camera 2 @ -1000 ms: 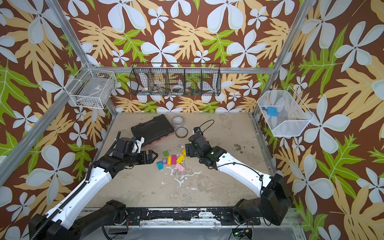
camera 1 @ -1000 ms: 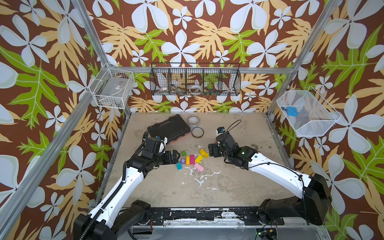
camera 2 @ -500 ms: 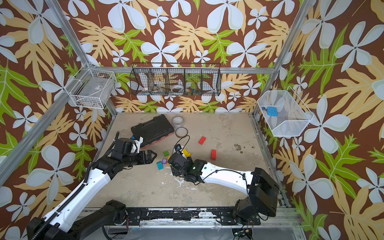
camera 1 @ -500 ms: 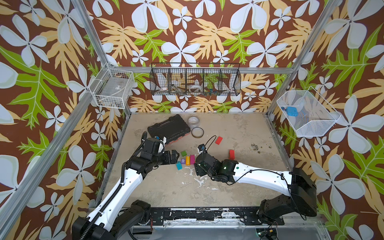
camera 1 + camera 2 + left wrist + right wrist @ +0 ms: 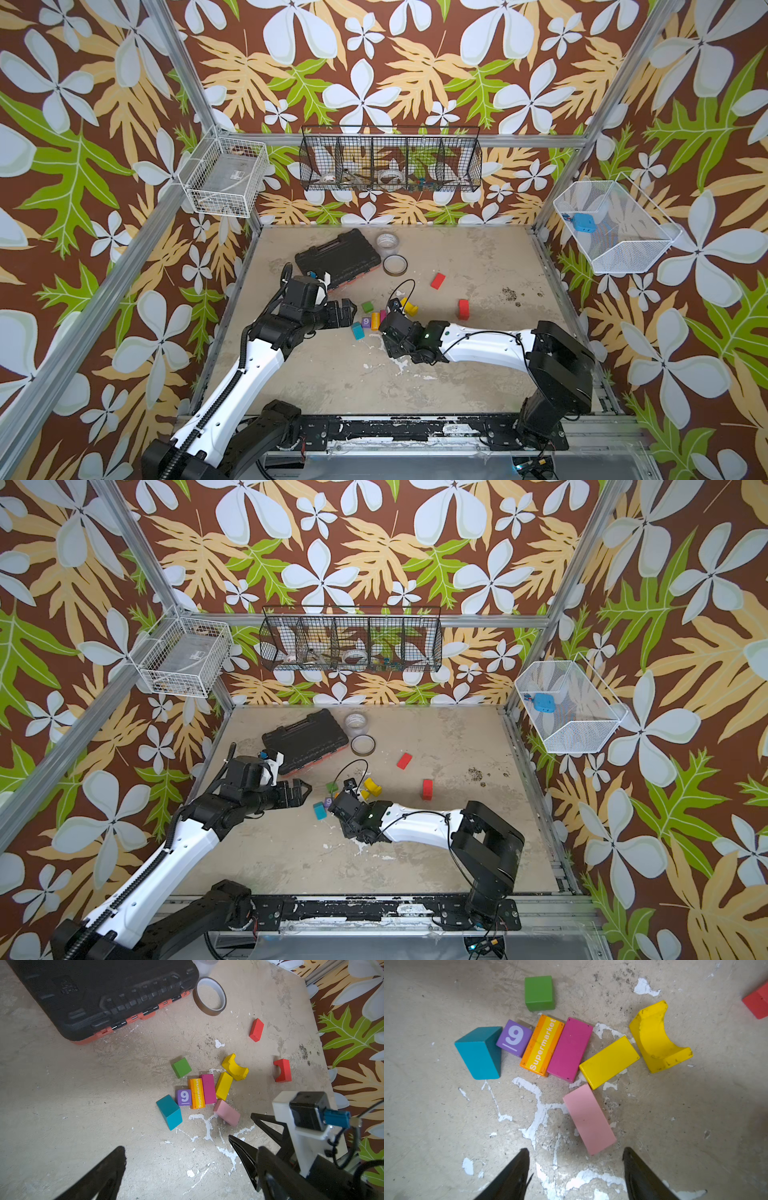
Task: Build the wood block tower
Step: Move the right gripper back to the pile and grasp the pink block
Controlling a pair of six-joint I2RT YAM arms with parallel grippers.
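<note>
Your left end effector (image 5: 349, 311) hovers spread wide and empty beside the teal block (image 5: 169, 1111). The wood blocks (image 5: 196, 1093) lie flat on the surface (image 5: 83, 1105), and nothing is stacked yet. Your right end effector (image 5: 575, 1148) has swung round to their near side. It is half-spread and empty, apparently lining up on the pink block (image 5: 588, 1119). Two red blocks (image 5: 437, 280) sit well apart, further right.

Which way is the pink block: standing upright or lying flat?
Lying flat: the pink block rests on its broad face on the table.

Brown walls (image 5: 374, 62) carry white flowers and green leaves. Aluminium posts (image 5: 180, 66) frame a scuffed beige worktop (image 5: 478, 266); wire baskets (image 5: 390, 126) hang above.
</note>
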